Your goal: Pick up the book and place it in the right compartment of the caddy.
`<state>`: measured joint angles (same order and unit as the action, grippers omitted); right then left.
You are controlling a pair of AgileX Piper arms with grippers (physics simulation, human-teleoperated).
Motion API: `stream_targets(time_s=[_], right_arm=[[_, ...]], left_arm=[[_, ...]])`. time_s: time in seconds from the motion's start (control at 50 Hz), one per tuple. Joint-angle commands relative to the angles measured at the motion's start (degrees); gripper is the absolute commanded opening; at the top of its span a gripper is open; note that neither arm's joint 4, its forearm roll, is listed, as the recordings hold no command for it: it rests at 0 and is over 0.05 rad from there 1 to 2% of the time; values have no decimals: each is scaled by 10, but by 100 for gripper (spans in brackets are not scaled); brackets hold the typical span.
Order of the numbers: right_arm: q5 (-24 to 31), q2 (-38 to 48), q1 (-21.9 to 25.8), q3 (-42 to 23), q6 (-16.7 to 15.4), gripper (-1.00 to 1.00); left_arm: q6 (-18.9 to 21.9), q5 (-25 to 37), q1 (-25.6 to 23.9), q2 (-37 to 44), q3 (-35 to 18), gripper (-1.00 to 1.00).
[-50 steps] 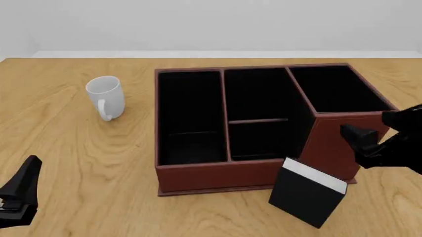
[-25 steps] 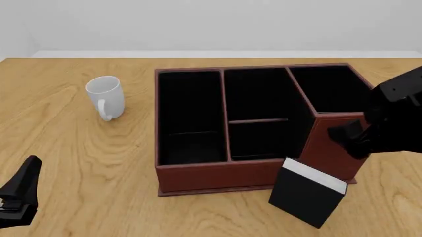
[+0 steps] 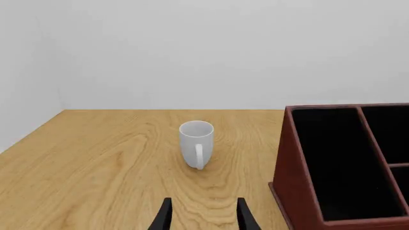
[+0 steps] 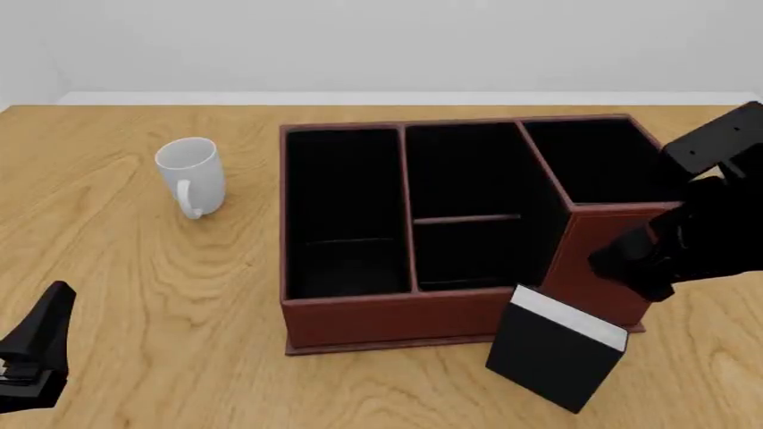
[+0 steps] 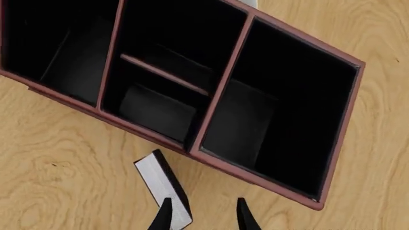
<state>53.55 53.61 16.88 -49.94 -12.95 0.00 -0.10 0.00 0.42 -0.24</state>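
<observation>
The black book [image 4: 555,357] with white page edges stands tilted on the table against the front right corner of the reddish-brown caddy [image 4: 394,320]. It also shows in the right wrist view [image 5: 172,184]. The right compartment [image 4: 608,161] is empty, as the right wrist view [image 5: 288,100] also shows. My right gripper [image 4: 623,261] is open and empty. It hovers above the caddy's front right corner, just above and behind the book, with one fingertip [image 5: 167,215] over the book's edge. My left gripper [image 4: 48,313] is open and empty at the near left.
A white mug [image 4: 191,174] stands upright left of the caddy, and it shows ahead of my left gripper [image 3: 203,221] in the left wrist view [image 3: 195,143]. The caddy's long left section [image 4: 346,206] and split middle section [image 4: 465,206] are empty.
My right arm has risen and swung in from the right edge, bringing the gripper a little left over the caddy's front right corner. The book, mug and left arm have not moved.
</observation>
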Motion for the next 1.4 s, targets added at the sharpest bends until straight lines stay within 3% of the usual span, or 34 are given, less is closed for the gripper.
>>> stream_targets(time_s=[0.02,0.34,0.56,0.58,0.96,0.98,1.02,1.4], right_arm=[[21,18,37,-6,23,100],[-8,43,95,23,68,100],[-23,34,99,64,80,100],[-22,30,105,65,95,100],[-44,42,91,97,80,100],[-44,40,101,93,96,100],[-45,44,96,98,84,100],[-56,62,105,100,89,100]], left_arm=[[0,0,0,0,0,100],[0,0,0,0,0,100],[0,0,0,0,0,100],[0,0,0,0,0,100],[0,0,0,0,0,100],[0,0,0,0,0,100],[0,0,0,0,0,100],[0,0,0,0,0,100]])
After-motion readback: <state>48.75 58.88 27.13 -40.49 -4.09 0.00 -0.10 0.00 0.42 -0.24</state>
